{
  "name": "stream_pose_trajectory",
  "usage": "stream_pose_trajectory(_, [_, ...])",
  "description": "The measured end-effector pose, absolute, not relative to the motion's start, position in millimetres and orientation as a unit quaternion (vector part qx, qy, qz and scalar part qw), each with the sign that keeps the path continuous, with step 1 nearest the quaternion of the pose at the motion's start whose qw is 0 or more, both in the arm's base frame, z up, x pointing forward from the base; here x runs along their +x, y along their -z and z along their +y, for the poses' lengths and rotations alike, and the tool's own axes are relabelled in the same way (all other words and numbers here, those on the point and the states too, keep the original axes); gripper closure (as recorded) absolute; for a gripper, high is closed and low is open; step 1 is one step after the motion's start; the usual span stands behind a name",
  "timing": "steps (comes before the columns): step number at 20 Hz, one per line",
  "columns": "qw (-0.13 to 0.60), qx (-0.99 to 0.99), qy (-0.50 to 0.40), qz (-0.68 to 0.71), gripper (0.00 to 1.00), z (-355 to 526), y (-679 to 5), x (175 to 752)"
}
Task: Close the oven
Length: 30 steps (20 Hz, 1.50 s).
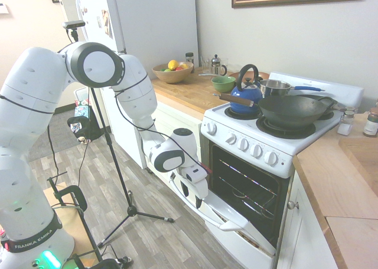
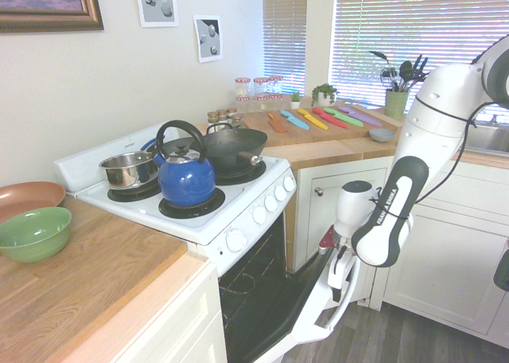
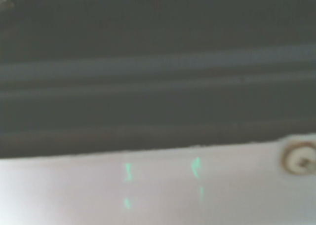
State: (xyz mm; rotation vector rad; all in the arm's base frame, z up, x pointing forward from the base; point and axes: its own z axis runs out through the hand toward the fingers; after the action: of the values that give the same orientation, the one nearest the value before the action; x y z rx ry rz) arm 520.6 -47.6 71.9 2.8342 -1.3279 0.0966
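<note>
The white oven stands between wooden counters, its drop-down door hanging roughly half open over a dark inside with wire racks. My gripper points down right at the door's outer upper edge, beside the bar handle, and is wide open with nothing in it. From the other side the gripper sits against the top edge of the door. The wrist view holds a dark band and the door's white edge with a screw.
On the stovetop sit a blue kettle, a black wok and a steel pot. Cream cabinets flank the oven. A tall white refrigerator stands at the back, and wood floor lies in front.
</note>
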Motion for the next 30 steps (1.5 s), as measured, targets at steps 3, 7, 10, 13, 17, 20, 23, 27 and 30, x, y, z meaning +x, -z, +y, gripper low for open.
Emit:
stream_pose_trajectory(3, [0.003,0.908,-0.035,-0.419,0.00,-44.4,-66.9,533.5])
stream_pose_trajectory(7, [0.002,0.912,-0.033,-0.408,0.00,-33.4,-66.0,550.5])
stream_pose_trajectory(10, [0.005,0.916,-0.036,-0.399,0.00,-26.2,-73.2,565.3])
stream_pose_trajectory(13, [0.010,0.919,-0.040,-0.391,0.00,-23.6,-84.0,581.4])
stream_pose_trajectory(17, [0.017,0.923,-0.039,-0.384,0.00,-24.7,-91.4,598.0])
stream_pose_trajectory(20, [0.021,0.925,-0.037,-0.379,0.00,-23.5,-89.6,613.1])
stream_pose_trajectory(23, [0.022,0.925,-0.043,-0.376,0.00,-20.1,-92.2,632.9])
stream_pose_trajectory(27, [0.025,0.926,-0.046,-0.373,0.00,-18.0,-96.7,654.4])
stream_pose_trajectory(30, [0.027,0.927,-0.047,-0.372,0.00,-16.2,-99.8,669.5])
